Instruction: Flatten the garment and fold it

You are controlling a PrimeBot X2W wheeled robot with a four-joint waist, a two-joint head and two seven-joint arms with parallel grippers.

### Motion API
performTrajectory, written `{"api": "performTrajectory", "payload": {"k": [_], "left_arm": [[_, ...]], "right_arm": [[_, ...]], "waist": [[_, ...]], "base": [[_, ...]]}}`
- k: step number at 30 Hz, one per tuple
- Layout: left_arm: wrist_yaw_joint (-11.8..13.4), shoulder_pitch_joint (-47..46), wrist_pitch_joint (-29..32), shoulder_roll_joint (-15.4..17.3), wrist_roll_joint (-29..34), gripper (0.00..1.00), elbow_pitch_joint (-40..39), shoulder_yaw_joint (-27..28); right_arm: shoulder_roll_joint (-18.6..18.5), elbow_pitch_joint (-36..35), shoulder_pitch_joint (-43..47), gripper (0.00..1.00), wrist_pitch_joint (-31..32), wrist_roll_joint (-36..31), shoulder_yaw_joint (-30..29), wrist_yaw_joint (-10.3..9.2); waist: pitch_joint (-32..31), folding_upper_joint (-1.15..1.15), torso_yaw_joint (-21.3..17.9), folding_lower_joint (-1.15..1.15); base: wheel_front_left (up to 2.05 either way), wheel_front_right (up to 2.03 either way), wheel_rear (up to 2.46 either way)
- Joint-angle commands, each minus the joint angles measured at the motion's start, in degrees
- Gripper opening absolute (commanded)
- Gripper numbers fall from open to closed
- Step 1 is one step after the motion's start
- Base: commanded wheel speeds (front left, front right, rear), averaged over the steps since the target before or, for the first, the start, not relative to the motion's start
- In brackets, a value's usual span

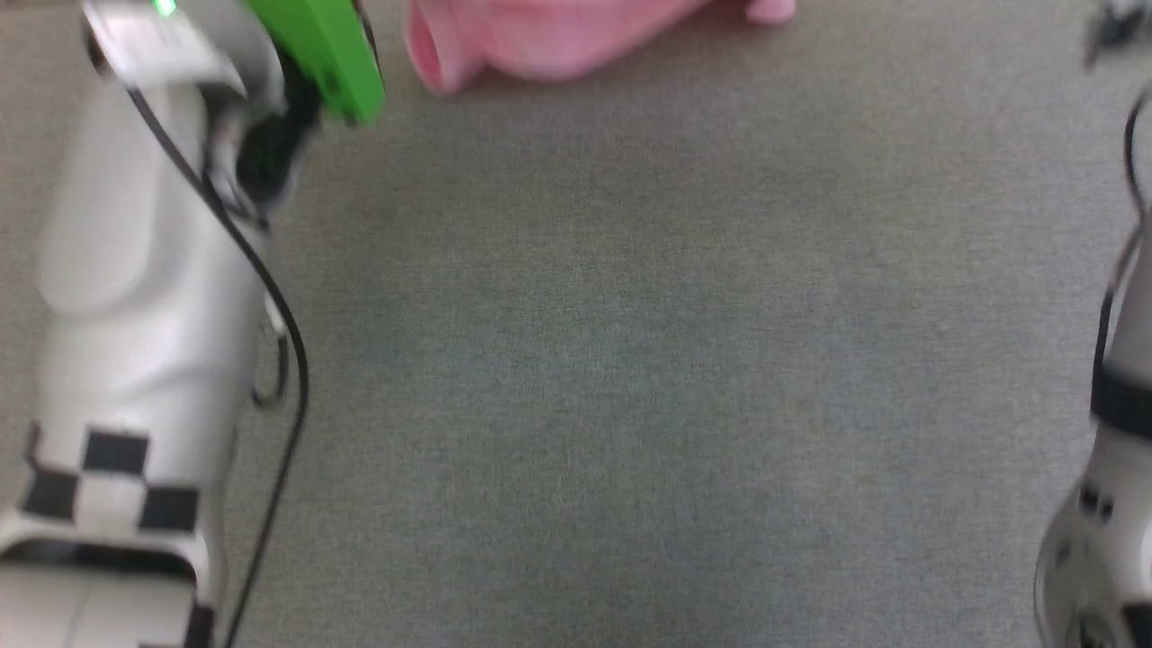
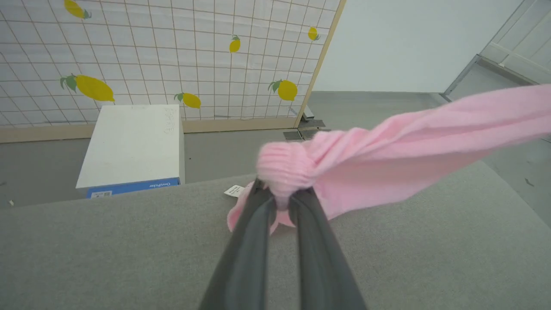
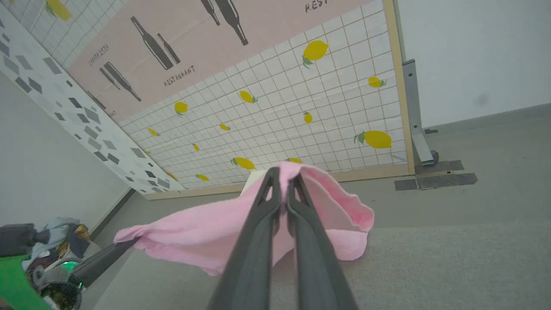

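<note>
Garment (image 2: 409, 142) seemingly aloft between both grippers (image 2: 282, 194) (image 3: 283, 175)

My left forearm (image 1: 135, 270) is glossy white with black checker squares (image 1: 99, 477), a thin black cable (image 1: 270, 297), a green wrist cover (image 1: 324, 54) and long dark grey fingers (image 2: 245, 258).

My left forearm (image 1: 135, 315) runs up the head view's left edge, my right forearm (image 1: 1116, 504) along its lower right edge. Left gripper (image 2: 282, 196) and right gripper (image 3: 282, 178) rise from bottom centre, fingers pinched on the garment (image 2: 387, 155).
</note>
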Motion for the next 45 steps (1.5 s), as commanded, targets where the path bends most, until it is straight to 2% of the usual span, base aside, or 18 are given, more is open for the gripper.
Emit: {"api": "performTrajectory", "payload": {"k": [1,7,14,20,24,29,33,39,45], "left_arm": [[-0.5,4.1,-0.4,0.2,-1.2,0.00,-0.9,-0.4],[-0.3,24.1,-2.4,-0.8,-4.5,0.00,-7.4,-1.7],[3.3,46.3,-1.8,-2.3,-7.5,0.00,-16.4,-3.4],[8.2,59.7,2.3,0.7,-8.0,0.00,-24.1,-4.0],[10.4,64.8,6.0,3.2,-8.8,0.00,-29.9,-3.9],[11.4,64.6,7.9,3.6,-10.6,0.00,-34.6,-2.7],[11.1,59.9,10.3,3.7,-10.7,0.00,-35.2,-3.1],[10.6,49.2,12.7,3.1,-9.7,0.00,-32.3,-3.7],[10.0,39.4,12.8,1.2,-9.4,0.00,-28.1,-3.5]], "right_arm": [[-0.2,-2.7,4.9,0.00,0.8,1.6,-0.4,-0.08],[0.2,-16.1,30.6,0.00,6.2,5.2,-1.1,-0.08],[0.7,-28.0,58.3,0.00,13.2,4.7,-4.4,-0.08],[1.0,-33.1,73.6,0.00,19.5,7.1,-5.7,-0.08],[1.0,-35.3,78.8,0.00,22.5,8.0,-6.7,-0.08],[1.0,-36.5,74.3,0.00,22.4,8.4,-7.2,-0.08],[0.4,-34.1,64.1,0.00,23.1,4.7,-5.6,-0.08],[-0.1,-25.1,45.5,0.00,21.2,-1.1,-3.4,-0.08],[-0.7,-13.5,29.4,0.00,16.8,-7.0,-2.2,-0.08]], "waist": [[-4.3,0.00,0.5,0.00],[-10.9,0.00,1.2,0.00],[-15.7,0.00,2.0,0.00],[-16.9,0.00,1.6,0.00],[-16.9,0.00,1.5,0.00],[-15.9,0.00,1.1,0.00],[-14.0,0.00,0.8,0.00],[-8.2,0.00,1.9,0.00],[-1.7,0.00,4.7,0.00]], "base": [[0.00,0.00,0.00],[0.00,0.00,0.00],[0.00,0.00,0.00],[0.00,0.00,0.00],[0.00,0.00,0.00],[0.00,0.00,0.00],[0.00,0.00,0.00],[0.00,0.00,0.00],[0.00,0.00,0.00]]}}
